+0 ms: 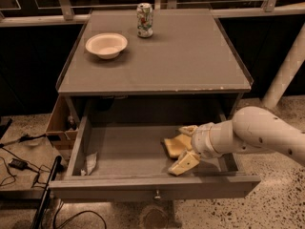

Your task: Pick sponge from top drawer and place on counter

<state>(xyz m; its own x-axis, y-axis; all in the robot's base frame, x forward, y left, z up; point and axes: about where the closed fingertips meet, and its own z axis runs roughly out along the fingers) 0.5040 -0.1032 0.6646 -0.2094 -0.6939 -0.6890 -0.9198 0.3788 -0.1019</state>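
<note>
The top drawer (119,149) is pulled open below the counter (157,56), with its small knob at the front (156,193). The pale yellow sponge (174,145) lies on the drawer floor at the right. My gripper (177,150) reaches into the drawer from the right. One cream finger (188,129) is behind the sponge and the other (184,162) is in front of it. The fingers are spread apart around the sponge.
A white bowl (106,44) and a drink can (144,19) stand at the back of the counter. A crumpled scrap (90,163) lies in the drawer's left corner. A wooden side compartment (59,123) and floor cables (19,163) are at the left, a white post (286,70) at the right.
</note>
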